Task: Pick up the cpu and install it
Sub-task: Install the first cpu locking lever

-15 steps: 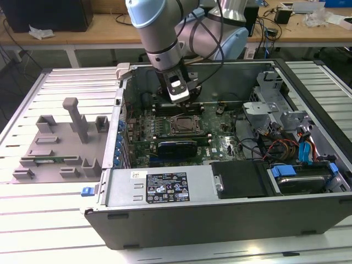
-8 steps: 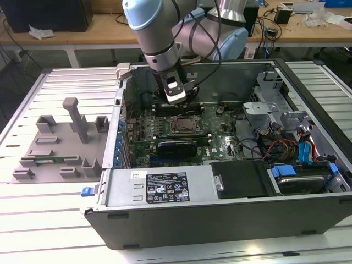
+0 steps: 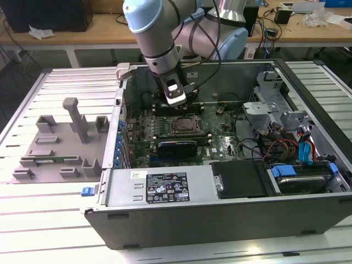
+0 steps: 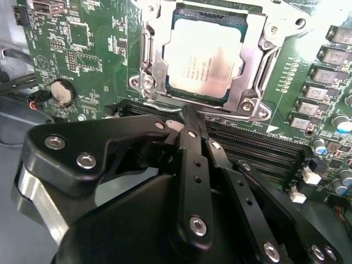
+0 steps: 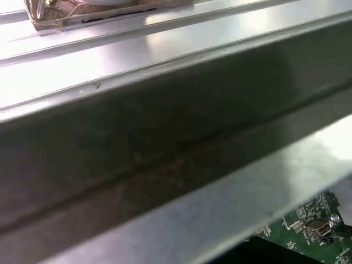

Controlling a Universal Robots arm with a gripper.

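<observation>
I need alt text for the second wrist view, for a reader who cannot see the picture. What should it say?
A silver cpu sits in the metal-framed socket on a green motherboard. The black gripper is in the foreground, its tip close to the socket's near edge and holding nothing. A round coin battery lies on the board beside the socket.

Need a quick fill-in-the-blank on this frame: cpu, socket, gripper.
1. The cpu lies in the motherboard ____.
2. The cpu's top is ____ in colour.
3. The gripper holds ____.
4. In the exterior view, the grey fixture blocks lie outside the computer case, on that view's ____.

Missing words: socket; silver; nothing; left
</observation>
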